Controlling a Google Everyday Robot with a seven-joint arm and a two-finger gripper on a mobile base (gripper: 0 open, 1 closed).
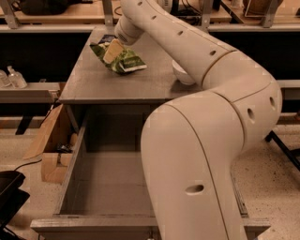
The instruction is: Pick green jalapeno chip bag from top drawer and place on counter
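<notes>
The green jalapeno chip bag [125,61] is at the back left of the grey counter [93,82], low over it or resting on it. My gripper [113,50] comes down from the arm above and is open over the bag's upper left part; one tan finger [112,50] lies across the foil. The top drawer [105,190] is pulled wide open below the counter's front edge. The part of its floor I can see holds nothing; my arm hides its right side.
A white bowl [182,76] sits on the counter's right side, partly behind my arm. A small dark flat object [107,38] lies just behind the bag. A cardboard box [50,152] and bottles [14,77] are to the left. A tan workbench [70,11] runs behind.
</notes>
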